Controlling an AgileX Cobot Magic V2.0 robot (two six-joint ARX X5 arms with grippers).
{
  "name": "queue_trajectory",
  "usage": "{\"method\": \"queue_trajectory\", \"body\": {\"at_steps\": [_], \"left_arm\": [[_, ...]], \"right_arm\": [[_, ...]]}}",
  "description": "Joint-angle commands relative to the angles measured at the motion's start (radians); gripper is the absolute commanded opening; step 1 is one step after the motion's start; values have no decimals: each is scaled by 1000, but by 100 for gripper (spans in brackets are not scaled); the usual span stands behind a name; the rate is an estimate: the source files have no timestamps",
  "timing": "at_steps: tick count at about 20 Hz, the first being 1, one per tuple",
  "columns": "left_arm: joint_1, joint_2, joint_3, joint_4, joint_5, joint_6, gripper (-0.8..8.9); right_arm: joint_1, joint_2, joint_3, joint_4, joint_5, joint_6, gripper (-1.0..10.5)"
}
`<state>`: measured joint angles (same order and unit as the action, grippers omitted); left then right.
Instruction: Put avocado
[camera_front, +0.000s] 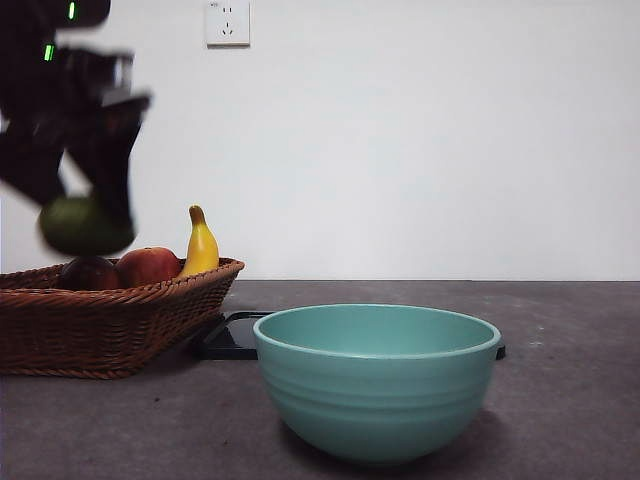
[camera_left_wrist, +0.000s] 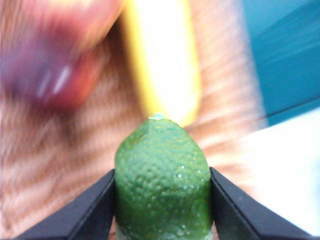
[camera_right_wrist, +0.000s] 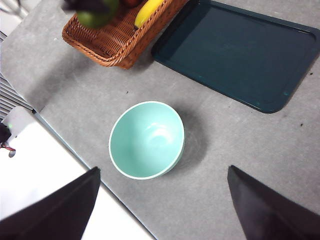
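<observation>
The left tool (camera_front: 90, 215) is clamped on the avocado (camera_left_wrist: 162, 182), holding it in the air above the basket (camera_front: 110, 320). Carry it level over to the bowl (camera_front: 375, 375), lower it inside, then release. The right tool (camera_right_wrist: 160, 210) hangs wide open, empty.

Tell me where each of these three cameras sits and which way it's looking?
Front view: low at table height, looking level across the bowl and basket toward the wall; the left hand hangs above the basket holding the avocado.
Left wrist view: on the left arm, looking past its jaws, shut on the avocado, down at the basket.
Right wrist view: on the right arm, high, looking down on bowl, tray and basket; its open jaws show.
All three share the avocado and basket.
</observation>
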<state>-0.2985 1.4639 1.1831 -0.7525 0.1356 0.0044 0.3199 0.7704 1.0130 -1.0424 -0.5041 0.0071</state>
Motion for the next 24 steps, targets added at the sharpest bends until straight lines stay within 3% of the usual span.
{"method": "queue_trajectory", "body": {"at_steps": [1,5,10,16,24], "left_arm": [[-44,-70,61,-12,58,-21,211],[-169,-194,66,-61,135,-24,211],[-390,-194,66,-62,135,-42,211],[-568,-39,66,-6,128,-46,211],[-660,211,66,95,42,-20,211]], "right_arm": [[5,6,16,9,0,8,410],[5,6,16,9,2,8,410],[5,6,16,9,7,8,410],[5,6,16,9,7,8,410],[5,6,16,9,7,8,410]]}}
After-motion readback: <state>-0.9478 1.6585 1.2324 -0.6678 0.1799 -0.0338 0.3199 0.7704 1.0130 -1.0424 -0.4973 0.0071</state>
